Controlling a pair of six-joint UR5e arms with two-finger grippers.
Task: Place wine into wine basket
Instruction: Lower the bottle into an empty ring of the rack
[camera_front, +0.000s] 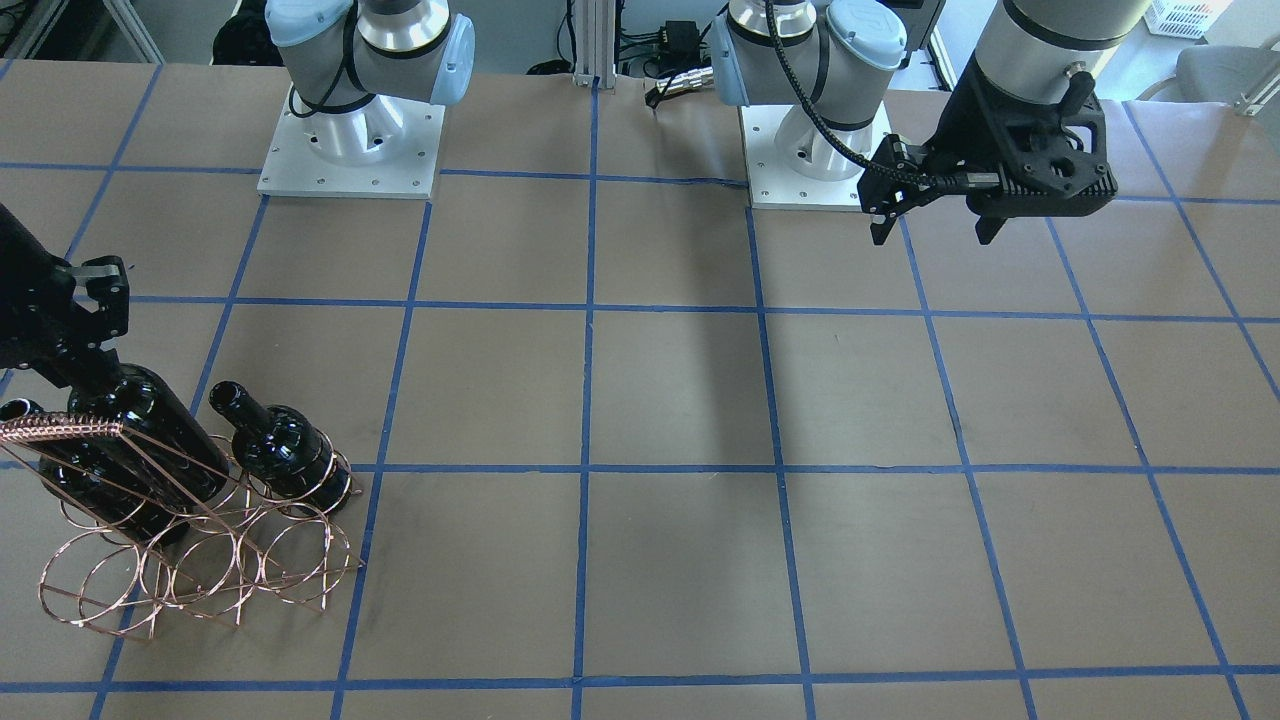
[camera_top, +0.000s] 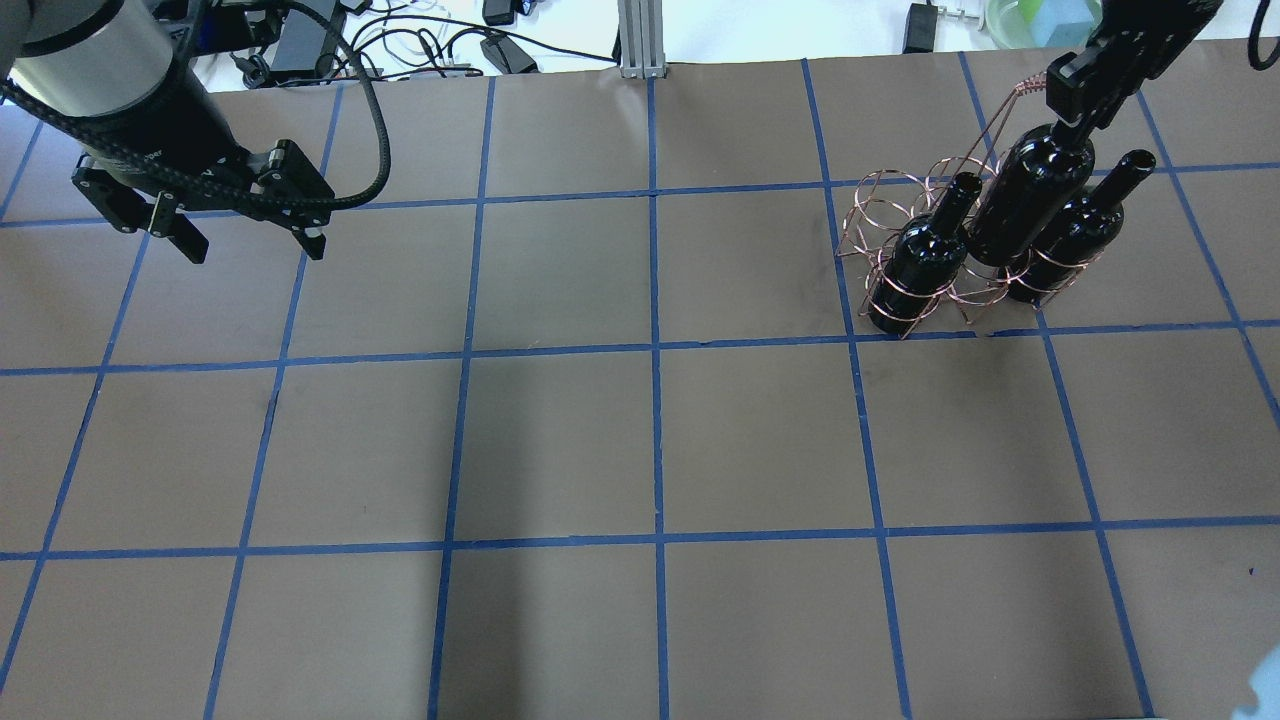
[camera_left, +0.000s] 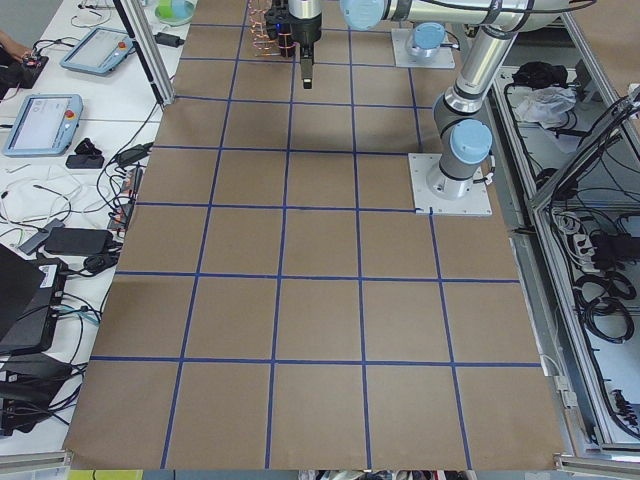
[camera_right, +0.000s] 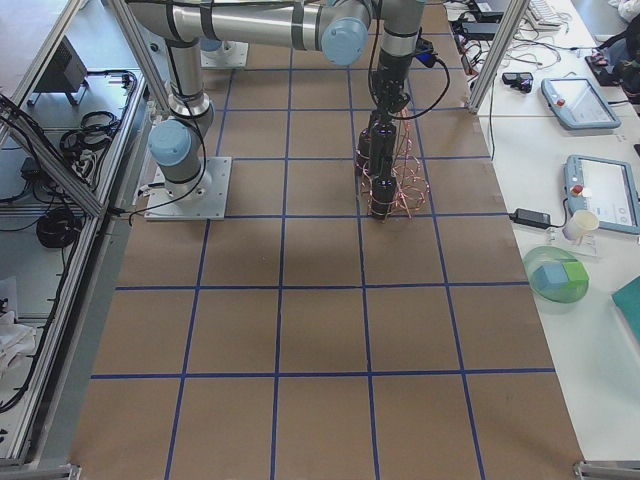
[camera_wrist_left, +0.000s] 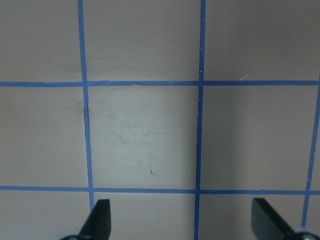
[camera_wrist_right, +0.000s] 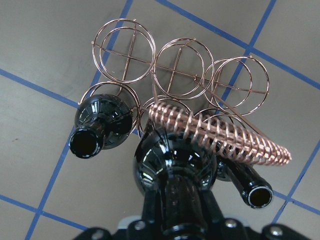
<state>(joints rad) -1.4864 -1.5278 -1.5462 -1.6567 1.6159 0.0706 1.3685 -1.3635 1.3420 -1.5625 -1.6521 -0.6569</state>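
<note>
While we hold it, wine (camera_top: 1030, 205): upright at the wine basket (camera_top: 880, 195) middle ring.
right gripper (camera_top: 1076, 118): jaws pinch its neck.
left gripper (camera_top: 255, 248): jaws spread, well away.

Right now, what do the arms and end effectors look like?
The left arm and right arm are silver-grey tubes with pale blue joint caps. The left end effector and right end effector are black, two-fingered. A black braided cable runs to the left one.

Neck of the held wine (camera_wrist_right: 172, 160) and right fingers (camera_wrist_right: 151, 215), cut off at the wrist view's bottom edge.
</note>
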